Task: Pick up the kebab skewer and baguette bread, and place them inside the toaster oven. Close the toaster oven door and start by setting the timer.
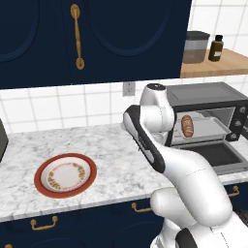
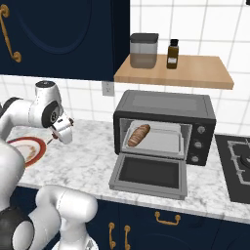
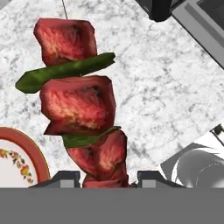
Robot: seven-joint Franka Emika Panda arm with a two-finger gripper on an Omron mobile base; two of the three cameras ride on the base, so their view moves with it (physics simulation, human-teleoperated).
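In my hand view the pincer point(image 3: 105, 179) is clamped on the kebab skewer point(image 3: 81, 105): the two dark finger tips sit either side of the lowest meat chunk, pressed to it. The skewer's long axis runs straight away from the pincer, up the picture with a slight lean to the left, and the thin bare stick pokes out past the far chunk. I count three red meat pieces with two green strips wedged between them. Beneath it lies the marble worktop point(image 3: 153, 87), with the skewer held clear above it.

From the right base view I see the pincer point(image 2: 57, 135) hanging over the worktop point(image 2: 88, 161), just beside the red-rimmed plate point(image 2: 29, 150), with small dark bits of the skewer point(image 2: 49, 141) showing on both sides of it, at the lower left and upper right.

Further out, the toaster oven point(image 2: 165, 124) stands well apart to the right, its toaster oven door point(image 2: 149, 174) dropped flat onto the worktop. The baguette bread point(image 2: 138, 135) lies on the tray inside, at the left, its long axis running diagonally from front-left to back-right. In the left base view the baguette bread point(image 1: 187, 125) shows inside the toaster oven point(image 1: 208, 104) behind the arm, and the plate point(image 1: 65, 175) sits alone on the left of the worktop point(image 1: 116, 160).

A jar point(image 2: 143, 50) and a dark bottle point(image 2: 172, 53) stand on the wooden shelf point(image 2: 195, 73) above the oven.
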